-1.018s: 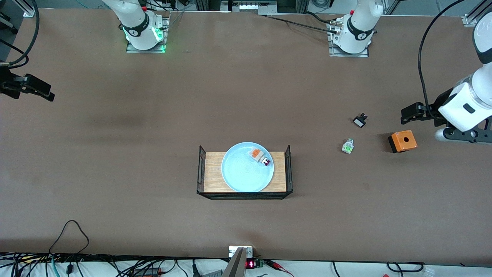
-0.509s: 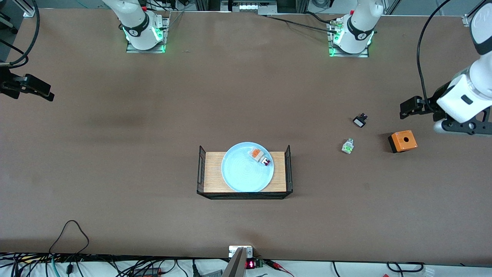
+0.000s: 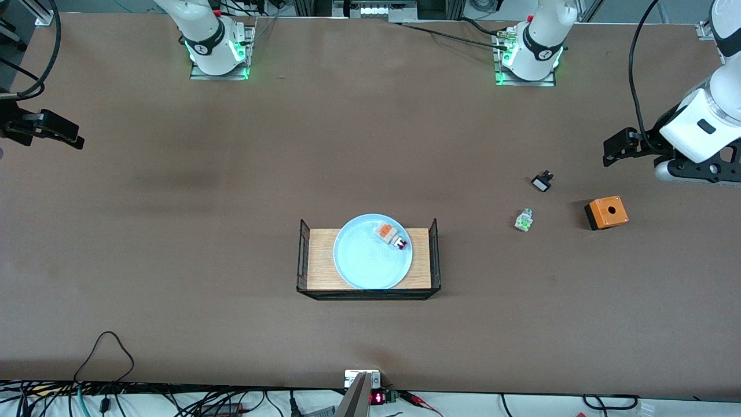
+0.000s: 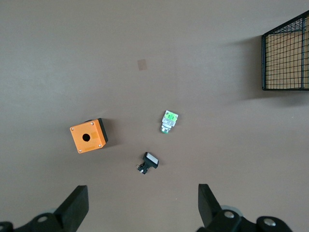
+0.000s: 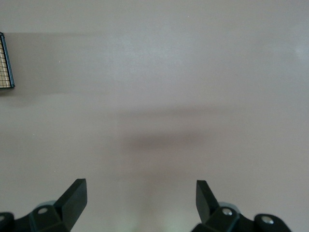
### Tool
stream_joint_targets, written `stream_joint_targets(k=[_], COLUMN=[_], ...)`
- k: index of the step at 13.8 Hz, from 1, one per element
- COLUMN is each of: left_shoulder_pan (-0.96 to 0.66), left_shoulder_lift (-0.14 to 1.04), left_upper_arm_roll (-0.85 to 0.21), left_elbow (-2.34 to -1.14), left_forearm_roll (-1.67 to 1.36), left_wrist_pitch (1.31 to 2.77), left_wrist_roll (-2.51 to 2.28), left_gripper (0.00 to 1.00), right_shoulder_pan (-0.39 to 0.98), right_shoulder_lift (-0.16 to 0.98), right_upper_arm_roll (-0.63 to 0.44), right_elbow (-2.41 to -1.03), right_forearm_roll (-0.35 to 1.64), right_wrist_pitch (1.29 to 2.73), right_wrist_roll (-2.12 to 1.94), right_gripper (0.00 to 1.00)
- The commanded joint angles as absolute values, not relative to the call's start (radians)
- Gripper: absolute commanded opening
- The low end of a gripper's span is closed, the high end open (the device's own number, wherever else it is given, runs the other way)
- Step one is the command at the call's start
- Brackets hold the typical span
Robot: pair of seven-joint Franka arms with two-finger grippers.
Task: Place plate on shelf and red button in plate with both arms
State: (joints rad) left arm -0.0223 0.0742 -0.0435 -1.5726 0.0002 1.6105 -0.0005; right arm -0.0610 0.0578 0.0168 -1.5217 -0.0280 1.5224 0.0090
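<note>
An orange box [image 3: 606, 212], green-capped part [image 3: 523, 220] and black part [image 3: 542, 182] are lying under the wide-open, raised left claw [image 4: 142, 205]; the right claw [image 5: 140, 200], also wide, is hanging over bare surface [image 3: 173, 231].

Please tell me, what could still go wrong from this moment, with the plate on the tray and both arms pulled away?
1. The small red button lies loose near the rim of the round pale-blue plate, so a bump to the wooden, wire-sided tray might roll it off.
2. The open left gripper hangs over bare table beside the orange box; dropping, it could hit the box.
3. The open right gripper waits over bare table: little risk.
</note>
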Motion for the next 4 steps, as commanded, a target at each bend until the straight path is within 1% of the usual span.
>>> stream_joint_targets(k=[1, 4], left_shoulder_pan=[-0.011, -0.008], left_shoulder_lift=[0.058, 0.058], left_upper_arm_roll=[-0.048, -0.046], left_elbow=[-1.586, -1.586], left_forearm_roll=[-0.018, -0.018], left_wrist_pitch=[1.626, 1.624], left_wrist_roll=[0.017, 0.018], left_gripper=[1.0, 1.0], right_shoulder_pan=[-0.061, -0.06], right_shoulder_lift=[0.063, 0.063], right_upper_arm_roll=[0.018, 0.018], right_elbow=[-1.5, -1.5], right_forearm_roll=[-0.017, -0.017], right_wrist_pitch=[1.502, 1.502], right_wrist_roll=[0.008, 0.008], right_gripper=[1.0, 1.0])
